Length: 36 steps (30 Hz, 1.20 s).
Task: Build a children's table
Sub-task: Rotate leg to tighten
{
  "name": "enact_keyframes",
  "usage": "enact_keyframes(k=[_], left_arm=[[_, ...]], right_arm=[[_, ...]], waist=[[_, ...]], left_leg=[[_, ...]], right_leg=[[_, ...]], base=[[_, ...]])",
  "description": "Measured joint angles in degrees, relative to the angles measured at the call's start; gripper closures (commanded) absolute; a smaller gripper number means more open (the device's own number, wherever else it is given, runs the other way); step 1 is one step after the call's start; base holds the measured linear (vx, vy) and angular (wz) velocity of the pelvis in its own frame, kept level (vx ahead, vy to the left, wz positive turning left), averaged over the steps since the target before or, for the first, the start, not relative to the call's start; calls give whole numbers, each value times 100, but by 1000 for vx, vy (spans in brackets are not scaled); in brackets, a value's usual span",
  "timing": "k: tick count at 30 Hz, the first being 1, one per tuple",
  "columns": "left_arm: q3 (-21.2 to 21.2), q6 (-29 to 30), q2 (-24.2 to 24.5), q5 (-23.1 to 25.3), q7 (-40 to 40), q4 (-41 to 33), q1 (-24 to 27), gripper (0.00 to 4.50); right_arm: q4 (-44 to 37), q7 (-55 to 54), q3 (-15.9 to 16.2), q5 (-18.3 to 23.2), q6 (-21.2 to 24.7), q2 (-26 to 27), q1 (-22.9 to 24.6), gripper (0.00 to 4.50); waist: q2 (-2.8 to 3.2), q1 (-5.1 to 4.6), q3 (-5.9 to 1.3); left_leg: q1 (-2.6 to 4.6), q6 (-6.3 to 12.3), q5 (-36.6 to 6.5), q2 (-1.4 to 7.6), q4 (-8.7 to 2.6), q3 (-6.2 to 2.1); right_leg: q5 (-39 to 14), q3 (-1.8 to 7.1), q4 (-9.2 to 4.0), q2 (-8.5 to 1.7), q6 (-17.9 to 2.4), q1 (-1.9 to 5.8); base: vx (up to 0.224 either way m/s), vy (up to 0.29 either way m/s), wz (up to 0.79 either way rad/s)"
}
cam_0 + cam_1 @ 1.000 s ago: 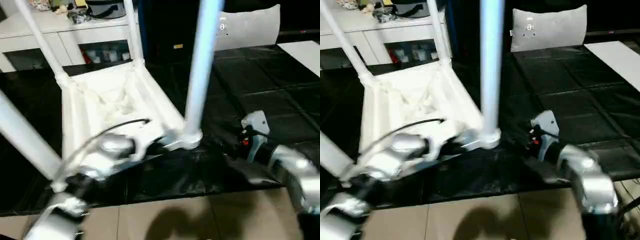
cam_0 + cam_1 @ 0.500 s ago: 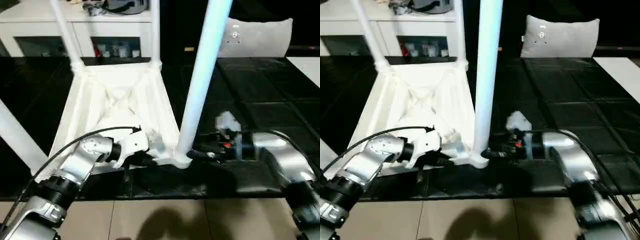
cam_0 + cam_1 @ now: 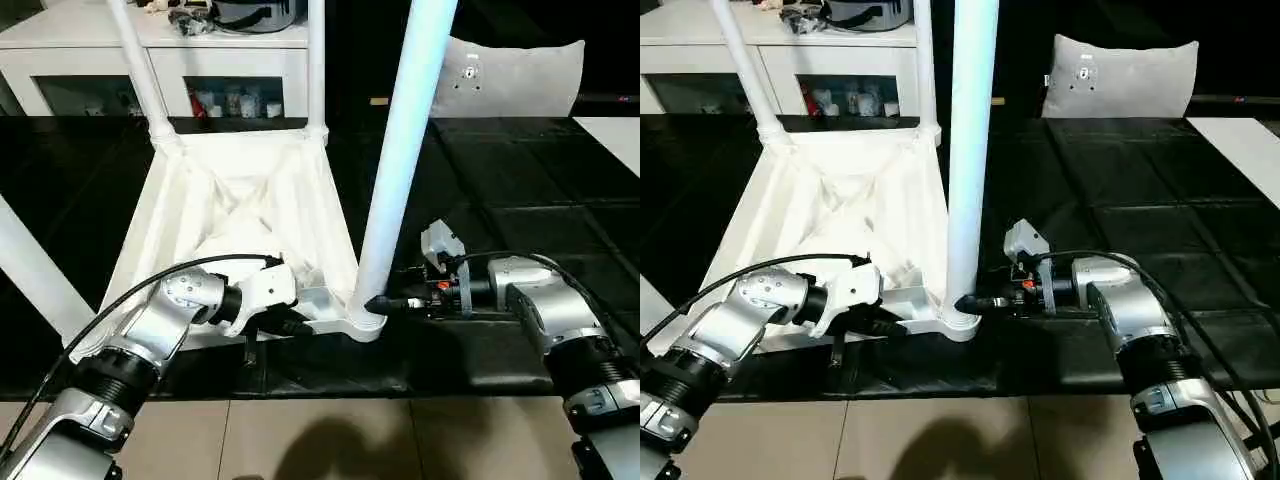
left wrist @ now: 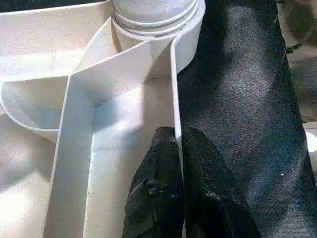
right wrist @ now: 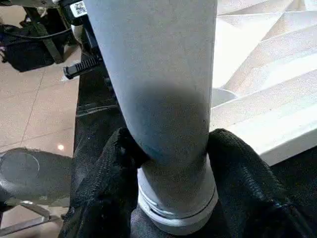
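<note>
From the head views, the children's table (image 3: pixel 240 215) lies upside down on the black surface (image 3: pixel 520 200), ribbed underside up, in front of the white cabinet (image 3: pixel 150 60). All four legs appear to stand in their corner sockets, so I judge the build nearly done, with perhaps seating this near leg (image 3: pixel 405 150) and turning the table over left.

In the left wrist view, the left gripper (image 4: pixel 179 144) pinches the tabletop's thin rim, jaws closed on it.

In the right wrist view, the right gripper (image 5: pixel 171 153) clasps the near leg just above its socket, jaws closed around it.
</note>
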Motion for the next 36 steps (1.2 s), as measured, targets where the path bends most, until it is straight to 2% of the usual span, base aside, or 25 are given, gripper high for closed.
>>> enact_keyframes(k=[5, 7, 8, 16, 19, 26, 30, 32, 36], left_arm=[[1, 58, -119, -65, -83, 16, -4, 450], [24, 114, -119, -56, -79, 17, -2, 450], [30, 115, -123, -43, -63, 17, 2, 450], [22, 121, -276, -41, 9, 13, 8, 450], [21, 121, -276, -37, 2, 12, 8, 450], [21, 120, -256, -32, -22, -23, 31, 450], [11, 121, -248, -34, -41, -81, 64, 450], [-2, 121, -252, -35, -42, -87, 67, 450], [-3, 121, -249, -34, -38, -84, 68, 450]], right_arm=[[-370, -52, -156, 119, 53, 54, 397, 261], [-431, -179, -176, 116, 54, 111, 446, 205], [-457, -241, -177, 116, 66, 138, 457, 205], [-475, -489, -145, 105, 64, 392, 531, 123], [-474, -476, -119, 101, 117, 415, 530, 123], [-509, -442, -138, 121, 261, 357, 523, 194], [-558, -404, -123, 104, 247, 278, 548, 194], [-561, -389, -122, 104, 223, 262, 559, 164], [-560, -312, -120, 109, 308, 215, 587, 131]], waist=[[36, 91, -7], [50, 80, -7], [52, 74, -8], [92, 115, -13], [97, 114, -12], [103, 119, -15], [106, 129, -16], [111, 124, -16], [125, 117, -16]], left_leg=[[3, 0, -1, -1, 1, 1], [9, -3, 1, 0, 1, -1], [12, -6, 2, 0, 1, -1], [8, -12, 7, -1, 2, -5], [8, -12, 7, 0, 2, -4], [6, -11, 5, 0, 1, -5], [5, -9, 3, -1, 0, -3], [6, -9, 4, -1, 1, -4], [7, -10, 5, 0, 1, -4]], right_leg=[[-1, 4, 1, 0, 0, 0], [0, 6, 11, 0, 0, 0], [-3, 6, 12, 1, 3, 0], [-17, 7, 12, -6, 27, 3], [-17, 7, 12, -6, 27, 3], [-19, 7, 12, -6, 30, 2], [-19, 7, 10, -7, 29, 3], [-24, 7, 10, -6, 37, 3], [-23, 7, 12, -6, 36, 3]], base=[[0, 0, 0], [0, 0, 0], [0, 0, 0], [0, 0, 0], [0, 0, 0], [0, 0, 0], [0, 0, 0], [0, 0, 0], [0, 0, 0]])
